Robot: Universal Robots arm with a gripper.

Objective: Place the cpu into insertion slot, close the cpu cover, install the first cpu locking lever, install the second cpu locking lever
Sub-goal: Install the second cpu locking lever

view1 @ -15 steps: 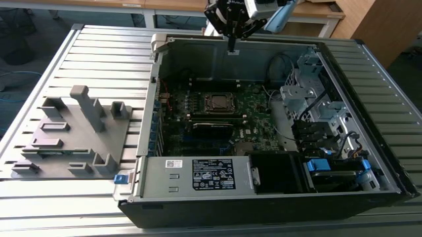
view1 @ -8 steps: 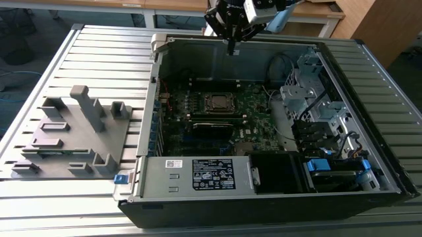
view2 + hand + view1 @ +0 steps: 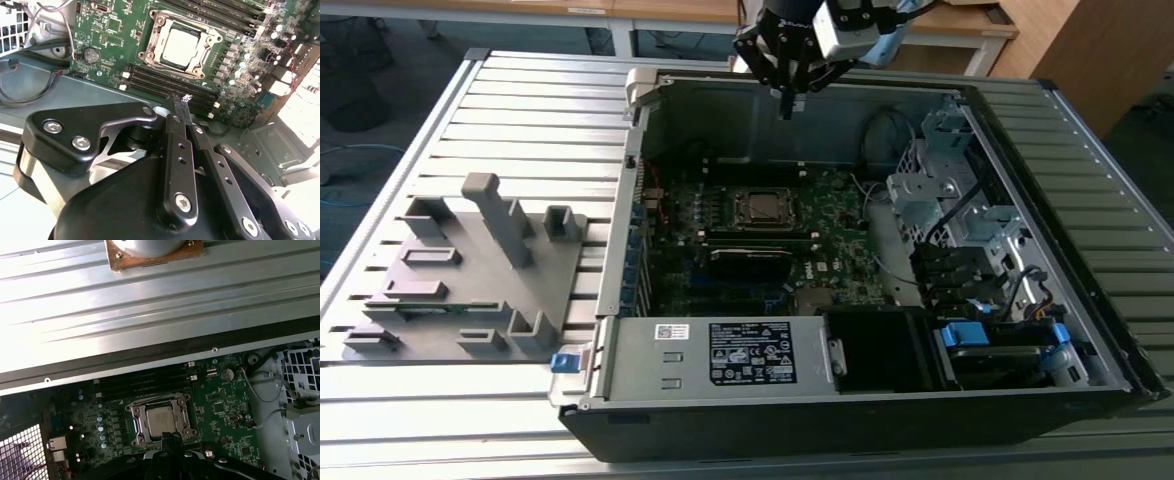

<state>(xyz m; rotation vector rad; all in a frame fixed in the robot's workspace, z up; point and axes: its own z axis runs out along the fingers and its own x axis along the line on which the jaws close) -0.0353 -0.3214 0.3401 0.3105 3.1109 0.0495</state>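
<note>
An open computer case lies on its side on the slatted metal table, its green motherboard facing up. The cpu sits in the insertion slot near the middle of the board, its silvery face exposed. The cpu cover, a thin metal frame, lies down around the chip with its square opening showing the chip's face; in the first wrist view the cpu appears framed by the same plate. Whether the locking levers are latched cannot be told.

The pincer hangs above the far edge of the case in the exterior view, well apart from the socket and touching nothing. In the second wrist view its two black fingers run close together to a narrow tip, holding nothing.

Long black memory slots run beside the socket. On the table to the exterior view's left of the case stands a grey fixture with upright posts. A metal power supply box fills the near part of the case.
</note>
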